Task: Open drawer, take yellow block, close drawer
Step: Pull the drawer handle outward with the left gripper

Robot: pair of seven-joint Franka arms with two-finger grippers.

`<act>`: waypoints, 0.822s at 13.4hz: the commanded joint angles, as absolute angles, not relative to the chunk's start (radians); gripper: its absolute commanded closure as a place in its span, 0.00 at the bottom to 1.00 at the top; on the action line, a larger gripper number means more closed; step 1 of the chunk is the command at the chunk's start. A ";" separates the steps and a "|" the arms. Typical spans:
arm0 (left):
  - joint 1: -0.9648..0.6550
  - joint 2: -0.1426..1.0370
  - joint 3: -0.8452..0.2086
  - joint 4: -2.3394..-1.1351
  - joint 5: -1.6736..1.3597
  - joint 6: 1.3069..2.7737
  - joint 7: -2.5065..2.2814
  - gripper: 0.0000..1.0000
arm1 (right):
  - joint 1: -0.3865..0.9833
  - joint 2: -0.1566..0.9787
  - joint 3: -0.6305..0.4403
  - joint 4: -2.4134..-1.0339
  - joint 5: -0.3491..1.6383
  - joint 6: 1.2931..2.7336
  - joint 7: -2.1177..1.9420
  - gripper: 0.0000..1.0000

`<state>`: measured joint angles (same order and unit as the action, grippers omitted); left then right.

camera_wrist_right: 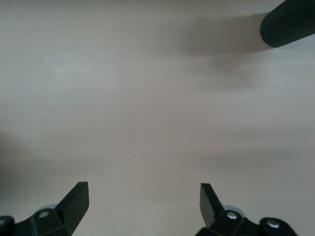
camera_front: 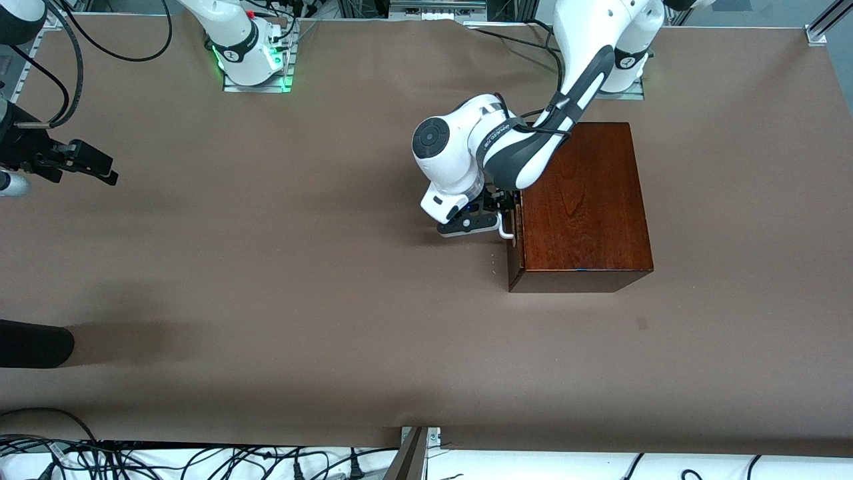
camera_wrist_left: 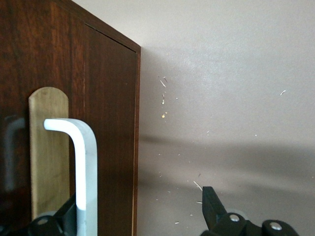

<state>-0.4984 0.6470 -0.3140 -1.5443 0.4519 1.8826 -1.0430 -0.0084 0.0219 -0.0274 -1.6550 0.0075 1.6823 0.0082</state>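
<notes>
The dark reddish-brown wooden box (camera_front: 583, 200) stands toward the left arm's end of the table. Its drawer (camera_front: 514, 250) faces the right arm's end and looks shut, its front (camera_wrist_left: 110, 123) flush with the box. The white bar handle (camera_front: 506, 230) is on that front. My left gripper (camera_front: 496, 217) is at the handle and open. In the left wrist view (camera_wrist_left: 140, 201) the handle (camera_wrist_left: 86, 167) stands between the fingers, close to one finger (camera_wrist_left: 61, 219). The yellow block is hidden. My right gripper (camera_front: 100, 167) waits, open and empty, over the right arm's end of the table (camera_wrist_right: 142, 189).
A black rounded object (camera_front: 33, 343) lies at the right arm's end, nearer the front camera; it also shows in the right wrist view (camera_wrist_right: 290, 22). Small crumbs (camera_wrist_left: 163, 101) lie on the brown cloth beside the box. Cables (camera_front: 200, 460) run along the near edge.
</notes>
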 commanded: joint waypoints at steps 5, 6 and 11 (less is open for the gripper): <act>-0.546 0.715 -0.318 -1.428 0.399 1.939 -1.066 0.00 | -0.011 0.021 -0.023 -1.640 0.011 1.666 0.011 0.00; -0.555 0.724 -0.319 -1.416 0.391 1.939 -1.069 0.00 | -0.011 0.021 -0.023 -1.640 0.011 1.666 0.011 0.00; -0.621 0.791 -0.321 -1.296 0.380 1.937 -1.135 0.00 | -0.009 0.021 -0.018 -1.640 0.008 1.666 0.009 0.00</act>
